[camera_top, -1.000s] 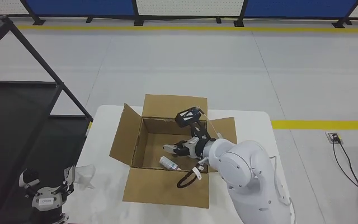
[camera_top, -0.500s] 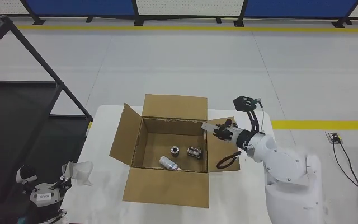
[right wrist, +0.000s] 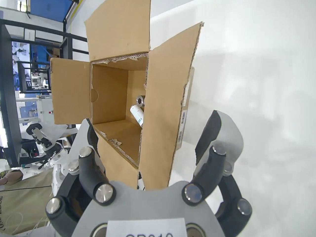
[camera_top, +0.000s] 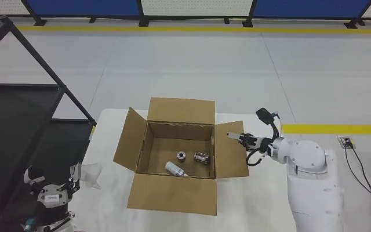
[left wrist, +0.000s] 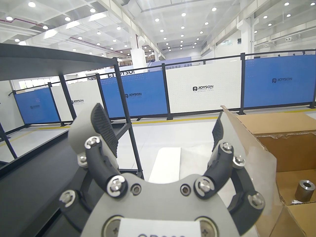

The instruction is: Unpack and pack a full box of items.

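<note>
The cardboard box [camera_top: 174, 200] stands open at the middle of the table [camera_top: 261, 197], with all four flaps folded outward. On the box floor lie a white tube [camera_top: 173, 169], a metal cylinder [camera_top: 181, 155] just beside it, and a second metal part [camera_top: 200, 157] nearer the right wall. The right gripper [camera_top: 235, 136] is outside the box, at the right flap; its fingers are apart and hold nothing. The left gripper [left wrist: 160, 114] is off the table's left edge, beside the black rack [camera_top: 35, 116]; its fingers are apart and empty.

Top camera looks down over the table [camera_top: 243, 197]; the right wrist camera, nearer in, faces the cardboard box [camera_top: 171, 194] all three share, which the left one has only at its right edge.
</note>
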Robot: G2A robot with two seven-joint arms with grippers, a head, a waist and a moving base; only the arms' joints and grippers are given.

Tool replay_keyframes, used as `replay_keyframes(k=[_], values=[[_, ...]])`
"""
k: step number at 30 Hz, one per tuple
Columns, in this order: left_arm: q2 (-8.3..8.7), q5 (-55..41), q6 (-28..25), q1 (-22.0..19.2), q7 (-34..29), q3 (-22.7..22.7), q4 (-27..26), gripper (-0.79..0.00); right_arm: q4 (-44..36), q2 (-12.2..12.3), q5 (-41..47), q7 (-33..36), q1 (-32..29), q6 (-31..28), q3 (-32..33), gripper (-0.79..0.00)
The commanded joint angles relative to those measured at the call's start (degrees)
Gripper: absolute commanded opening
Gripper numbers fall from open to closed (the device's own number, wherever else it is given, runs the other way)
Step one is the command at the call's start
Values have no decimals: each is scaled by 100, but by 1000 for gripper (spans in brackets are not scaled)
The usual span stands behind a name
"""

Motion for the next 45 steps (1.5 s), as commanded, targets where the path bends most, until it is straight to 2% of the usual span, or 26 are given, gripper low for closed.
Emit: replay_keyframes(k=[1, 9, 14, 21, 31, 45], values=[[-2, 12, 2, -16, -8, -6, 13, 0, 11, 25, 204, 60, 51, -159, -53, 0], [-14, 13, 8, -50, -20, -1, 34, 0, -478, 63, 1123, 380, 113, -420, -579, 0], [-23, -26, 2, -53, -5, -11, 57, 0, -350, 37, 1547, 395, 376, -397, -1226, 0], [-33, -102, -18, -25, 55, -72, 110, 0, 435, -41, 1471, -214, 903, -292, -2139, 0], [-40, -164, -62, -18, 68, -186, 160, 0, 1817, -135, 1350, -770, 1493, -407, -2957, 0], [-47, -75, -127, -70, 2, -193, 113, 0, 2030, -148, 765, -1419, 1508, -395, -3506, 0]])
